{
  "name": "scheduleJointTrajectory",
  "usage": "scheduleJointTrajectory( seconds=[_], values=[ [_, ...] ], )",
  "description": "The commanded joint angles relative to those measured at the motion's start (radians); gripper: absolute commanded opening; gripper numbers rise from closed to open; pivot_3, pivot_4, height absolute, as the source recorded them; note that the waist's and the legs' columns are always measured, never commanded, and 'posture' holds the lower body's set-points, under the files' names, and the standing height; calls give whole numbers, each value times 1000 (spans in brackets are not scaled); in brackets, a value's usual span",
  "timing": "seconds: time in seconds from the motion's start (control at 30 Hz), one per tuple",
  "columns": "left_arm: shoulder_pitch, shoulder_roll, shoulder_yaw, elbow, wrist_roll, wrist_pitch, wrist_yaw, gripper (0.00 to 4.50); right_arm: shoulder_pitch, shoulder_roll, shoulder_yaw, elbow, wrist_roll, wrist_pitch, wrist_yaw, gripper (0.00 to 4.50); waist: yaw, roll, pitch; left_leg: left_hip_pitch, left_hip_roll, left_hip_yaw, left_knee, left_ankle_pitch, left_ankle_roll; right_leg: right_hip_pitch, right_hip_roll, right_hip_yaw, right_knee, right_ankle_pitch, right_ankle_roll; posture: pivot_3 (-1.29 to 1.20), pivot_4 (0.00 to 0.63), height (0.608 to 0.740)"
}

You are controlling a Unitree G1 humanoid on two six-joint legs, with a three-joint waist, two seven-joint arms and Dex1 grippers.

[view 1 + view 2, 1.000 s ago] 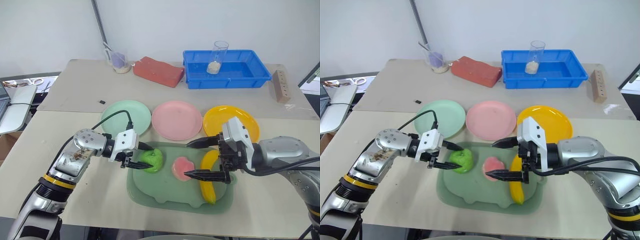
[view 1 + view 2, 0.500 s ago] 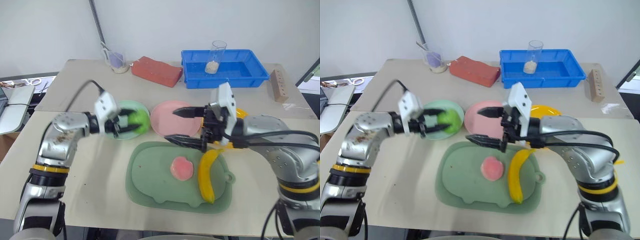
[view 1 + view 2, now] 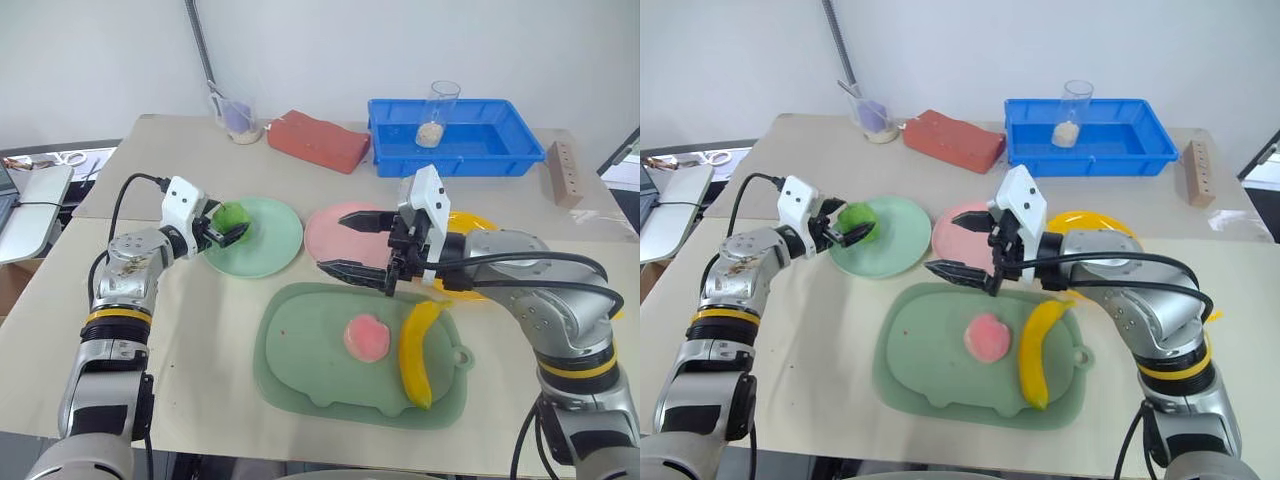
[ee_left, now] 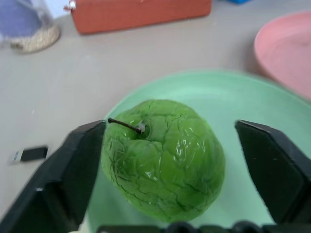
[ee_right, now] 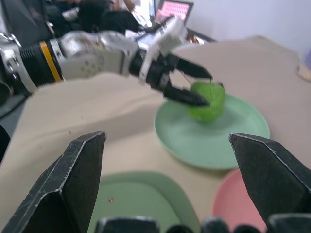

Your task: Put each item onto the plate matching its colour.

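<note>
Right now the apple (image 4: 163, 165) sits on the green plate (image 3: 268, 240), near that plate's left edge, stem up and tipped to one side. The left gripper (image 3: 224, 226) is around it with its black fingers (image 4: 73, 170) spread; one finger is right against the apple's stem side, the other stands clear with bare plate showing between it and the fruit. So the jaws are parted wide and nothing is squeezed.

The right gripper (image 3: 355, 244) hangs over the near edge of the pink plate (image 3: 335, 225), above the far rim of the tray (image 3: 300, 370). Its two fingers are spread wide, one above the other, pointing toward the green plate, and they hold nothing.

The peach (image 3: 366, 337) lies in the middle of the tray, and the banana (image 3: 416, 345) lies just beside it on the tray's right part, curved, with its far tip up near the right arm. The yellow plate (image 3: 478, 228) is partly hidden behind that arm; what shows of it, like the pink plate, is bare.
</note>
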Motion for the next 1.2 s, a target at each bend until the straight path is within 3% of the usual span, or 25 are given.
scheduleJointTrajectory(
  seconds=[0.03, 0.27, 0.4, 0.7, 1.2],
  values=[
    [0, 45, 39, -91, -42, -4, -65, 4441, 14, -41, -28, -3, -21, -33, 46, 4500, -1, 0, 0, 0, 0, 0, 0, 0, 0, 0, 0, 0, 0, 0, 0, 0, 150, 740],
    [76, 163, 39, -361, -130, 100, -229, 4441, 63, -166, 9, 32, -74, -93, 228, 4500, -6, 0, 0, 2, 0, 0, -1, 0, 0, 0, 0, 0, 0, 0, 0, 0, 150, 740],
    [160, 227, 9, -622, -227, 173, -367, 4441, 93, -222, 73, 78, -136, -164, 359, 4500, -5, 1, 0, 2, 1, 0, -1, 0, 0, 0, 0, 0, -1, 0, 0, 0, 150, 740],
    [407, 333, 10, -1046, -408, 277, -500, 4441, 173, -263, 143, 71, -195, -189, 462, 4500, -7, 0, 1, 3, 1, 1, -1, 0, 0, 0, 0, 0, -2, 0, -1, 0, 150, 740],
    [457, 330, -12, -1063, -399, 254, -494, 4441, 201, -185, 195, 98, -300, -191, 409, 4500, -5, 0, 1, 5, 1, 2, -1, 0, 0, -1, -2, 1, -4, -1, -2, 0, 150, 740]
  ],
)
